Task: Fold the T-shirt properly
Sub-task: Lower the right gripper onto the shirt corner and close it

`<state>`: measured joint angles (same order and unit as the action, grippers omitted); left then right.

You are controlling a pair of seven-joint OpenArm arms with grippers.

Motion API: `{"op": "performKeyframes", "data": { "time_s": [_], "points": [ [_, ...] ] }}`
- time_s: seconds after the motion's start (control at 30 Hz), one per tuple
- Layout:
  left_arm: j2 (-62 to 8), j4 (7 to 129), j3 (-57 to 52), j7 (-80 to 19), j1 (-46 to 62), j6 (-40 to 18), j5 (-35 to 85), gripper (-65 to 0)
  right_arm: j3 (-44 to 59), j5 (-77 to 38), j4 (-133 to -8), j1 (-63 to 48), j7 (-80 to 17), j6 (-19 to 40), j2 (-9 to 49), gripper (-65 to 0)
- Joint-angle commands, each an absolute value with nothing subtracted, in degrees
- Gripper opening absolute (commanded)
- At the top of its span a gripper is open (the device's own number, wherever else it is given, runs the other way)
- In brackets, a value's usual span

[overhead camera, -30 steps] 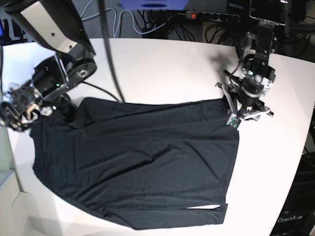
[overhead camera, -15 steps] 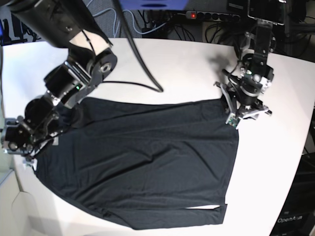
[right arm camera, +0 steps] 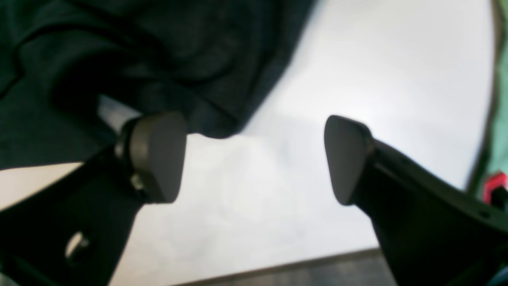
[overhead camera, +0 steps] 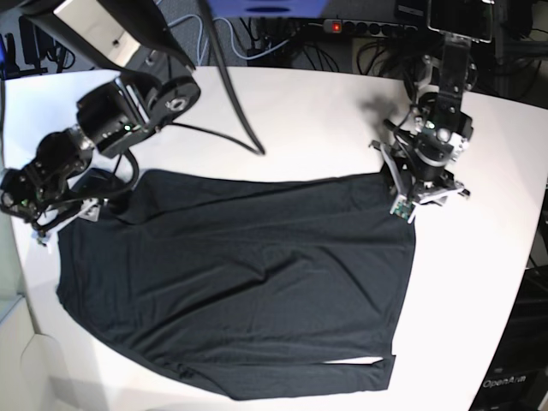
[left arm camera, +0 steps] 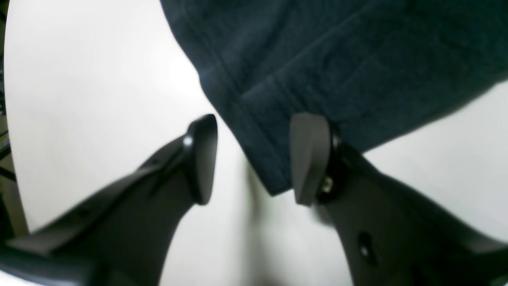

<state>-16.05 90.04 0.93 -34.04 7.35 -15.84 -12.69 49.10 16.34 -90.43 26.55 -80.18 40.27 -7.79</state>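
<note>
the large charcoal-black long-sleeved t-shirt (overhead camera: 240,282) of thin soft fabric lies spread flat across the middle of the white table (overhead camera: 300,120), its long axis running left to right. the left hand (left arm camera: 254,159) sits right at one hemmed corner, half open, the cloth between its pads but not pinched. the right hand (right arm camera: 254,159) hovers at the opposite corner, spread wide, holding nothing, the fabric just beside one pad.

The T-shirt (overhead camera: 240,282) was thin matt dark cloth, slightly wrinkled; the table (overhead camera: 300,120) was smooth glossy white.
</note>
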Motion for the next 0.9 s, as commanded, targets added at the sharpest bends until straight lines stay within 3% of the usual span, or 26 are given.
{"op": "performKeyframes", "data": {
  "time_s": [0.0,0.3,0.87],
  "points": [
    [-16.57,90.86,0.66,-32.92,6.64,-15.34,-12.79,-36.2,48.57,15.16,-91.03,27.91,-80.0,40.0,-7.34,-11.5],
    [-16.66,90.86,0.66,-32.92,6.64,-15.34,-13.05,-36.2,49.01,14.55,-79.78,28.0,-80.0,40.0,-6.02,-11.6],
    [-16.57,90.86,0.66,-33.01,6.2,-15.34,-13.05,-36.2,49.1,14.55,-79.16,28.35,-78.81,40.0,-2.68,-11.6]
  ]
}}
